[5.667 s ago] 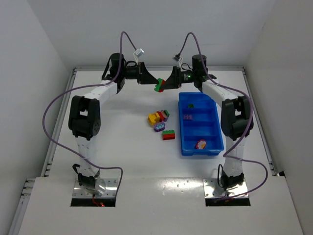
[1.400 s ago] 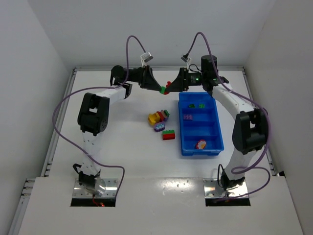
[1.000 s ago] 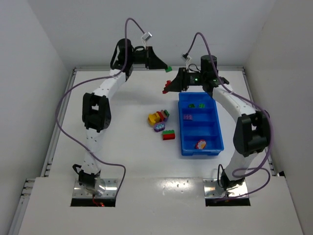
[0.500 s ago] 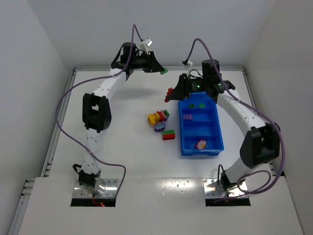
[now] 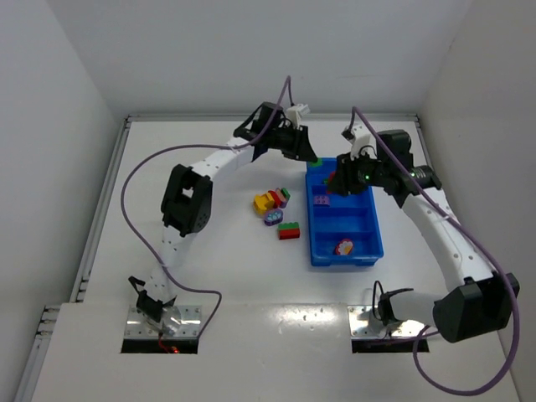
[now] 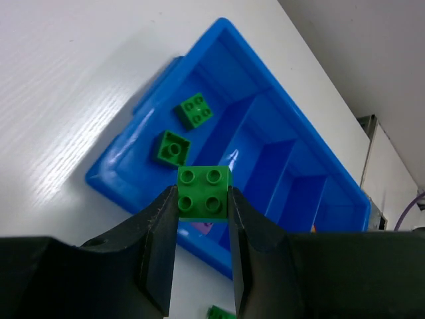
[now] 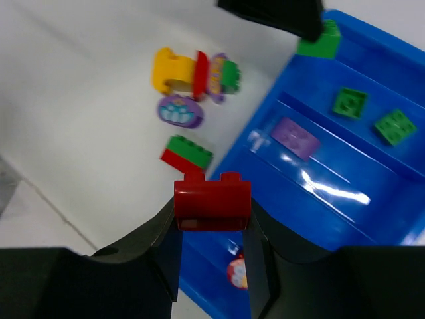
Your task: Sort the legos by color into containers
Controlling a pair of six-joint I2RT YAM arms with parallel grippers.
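Bright, even light from above fills every view, leaving only faint, soft shadows. The white worktop (image 5: pixel 209 251) gleams. White glints streak the blue tray (image 7: pixel 372 219) beyond the right hand (image 7: pixel 212 207), whose view is slightly blurred.

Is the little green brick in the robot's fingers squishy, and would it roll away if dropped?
Probably not squishy: the green brick shows sharp square edges in the left gripper. It likely wouldn't roll, being boxy with flat sides. Smooth plastic might slip.
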